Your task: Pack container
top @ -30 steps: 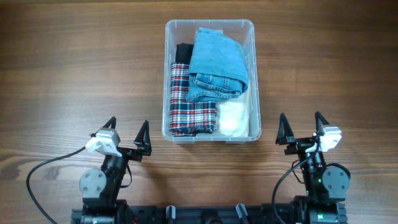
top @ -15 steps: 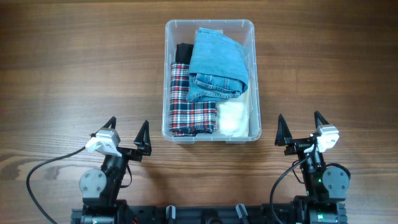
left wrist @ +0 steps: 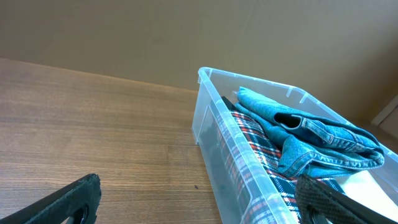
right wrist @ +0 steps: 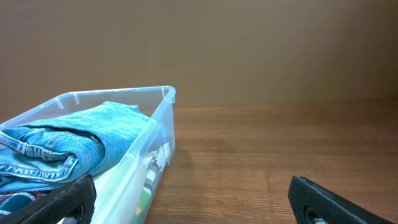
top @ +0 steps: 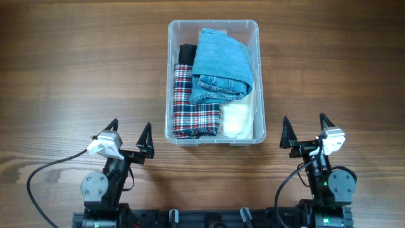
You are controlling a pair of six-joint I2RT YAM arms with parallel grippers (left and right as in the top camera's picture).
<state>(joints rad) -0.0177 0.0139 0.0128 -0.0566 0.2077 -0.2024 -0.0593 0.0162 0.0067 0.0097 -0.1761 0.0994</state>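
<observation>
The clear plastic container (top: pixel 258 82) stands at the middle back of the wooden table. It holds folded blue jeans (top: pixel 220 63), a red plaid garment (top: pixel 190 104), a black garment (top: pixel 185 53) and a white one (top: pixel 236 119). The container also shows in the left wrist view (left wrist: pixel 219 134) and in the right wrist view (right wrist: pixel 163 118). My left gripper (top: pixel 130 135) is open and empty at the front left, apart from the container. My right gripper (top: pixel 306 130) is open and empty at the front right.
The arm bases and a black cable (top: pixel 44 172) sit along the table's front edge. Bare wooden table (top: pixel 76 69) lies to the left and right of the container. A brown wall (right wrist: pixel 249 43) rises behind the table.
The right gripper has barely moved. Nothing else has moved.
</observation>
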